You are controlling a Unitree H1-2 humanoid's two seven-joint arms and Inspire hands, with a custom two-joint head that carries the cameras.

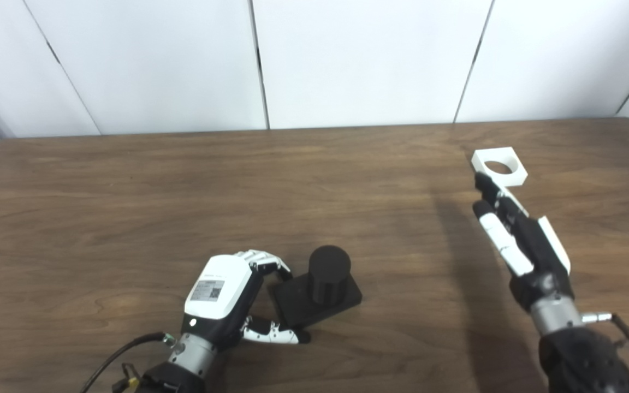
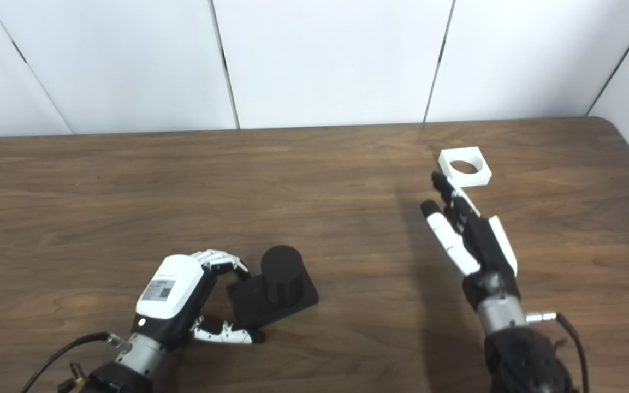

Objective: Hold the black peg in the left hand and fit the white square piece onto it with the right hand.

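1. The left hand (image 1: 221, 297), at the bottom middle of the frame, curled around the base of the black peg (image 1: 320, 286) on the table (image 1: 129, 191).
2. The right hand (image 1: 516, 234) reached out flat and wide, holding nothing, fingertips just beside the white square piece (image 1: 499, 166) at the upper right.
3. The piece was not picked up or fitted yet.

Peg near the front left, square piece toward the back right, both on the table (image 1: 129, 180).

The peg (image 1: 328, 274) stands upright on its base at the table's near side, left of centre, with the left hand (image 1: 221, 297) just to its left, fingers curled at the base's far-left corner (contact cannot be judged). The square piece (image 1: 499, 166) lies flat well apart, farther back on the right. The right hand (image 1: 516, 237) sits just in front of it, fingertips reaching its near edge.
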